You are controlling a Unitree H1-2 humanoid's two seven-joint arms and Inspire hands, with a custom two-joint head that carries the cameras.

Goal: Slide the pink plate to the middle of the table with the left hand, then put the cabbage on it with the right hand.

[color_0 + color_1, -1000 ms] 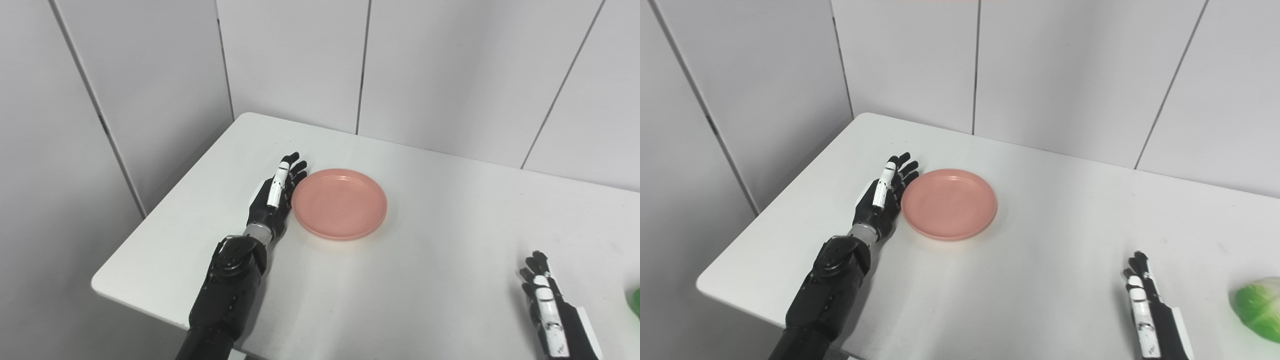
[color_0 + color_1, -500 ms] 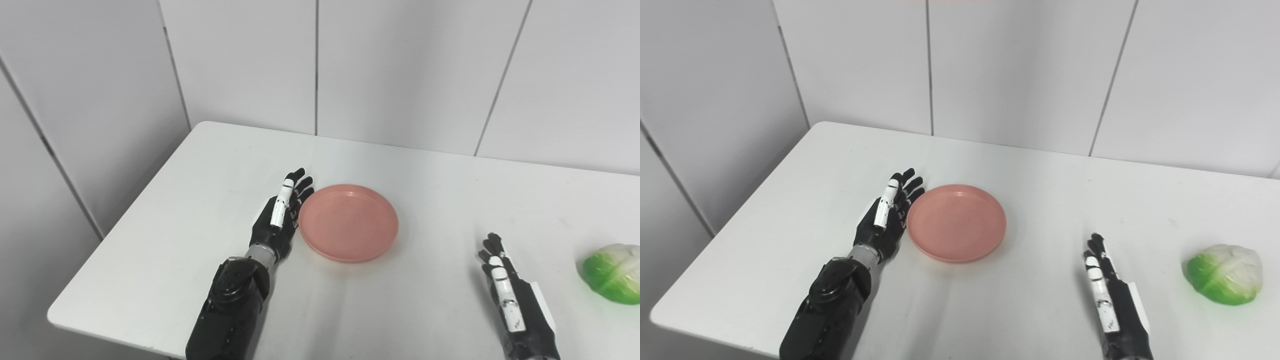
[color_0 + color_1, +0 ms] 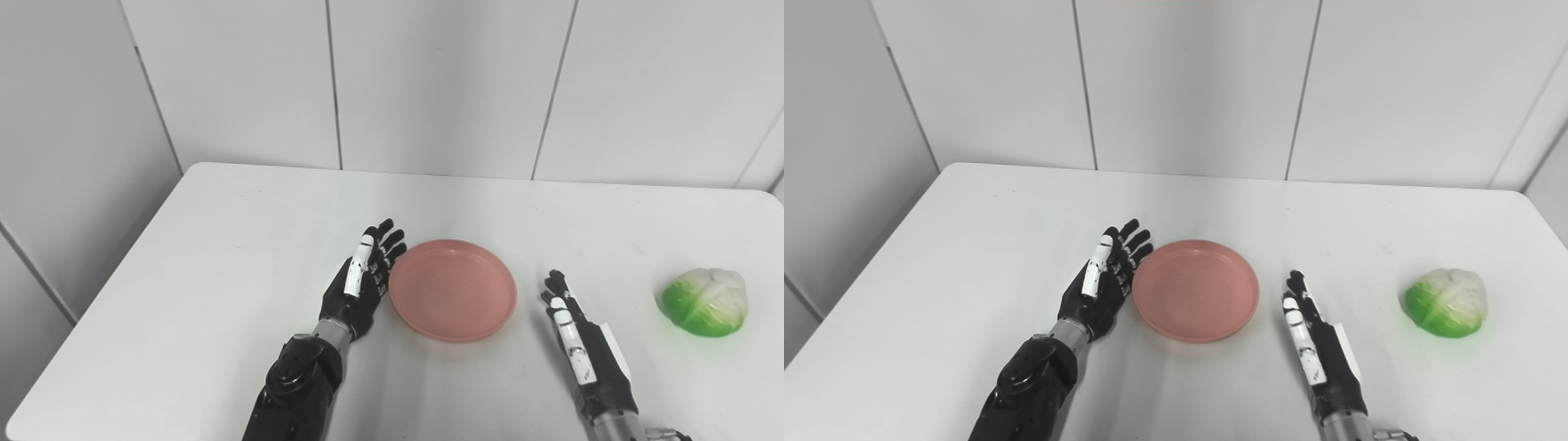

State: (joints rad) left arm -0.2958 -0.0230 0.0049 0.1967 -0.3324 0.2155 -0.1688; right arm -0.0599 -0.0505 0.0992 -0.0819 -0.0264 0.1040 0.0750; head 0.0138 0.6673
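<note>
Pink plate [image 3: 453,290] lies touching the open left robot hand [image 3: 361,283]; the open right robot hand [image 3: 582,349] rests between it and the cabbage [image 3: 703,301].

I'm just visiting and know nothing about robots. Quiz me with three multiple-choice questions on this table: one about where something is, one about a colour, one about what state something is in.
1. Where does the cabbage lie?
A. On the plate
B. On the table, to the right of the right robot hand
C. In the left robot hand

2. What colour is the plate?
A. Pink
B. Blue
C. Yellow

3. How is the left robot hand?
A. Shut on the cabbage
B. Lying on the plate
C. Open, against the plate's left rim

Answers:
1 B: the cabbage sits on bare table beyond the right robot hand.
2 A: the dish is plainly pink.
3 C: its fingers are spread and hold nothing, beside the rim.
</note>
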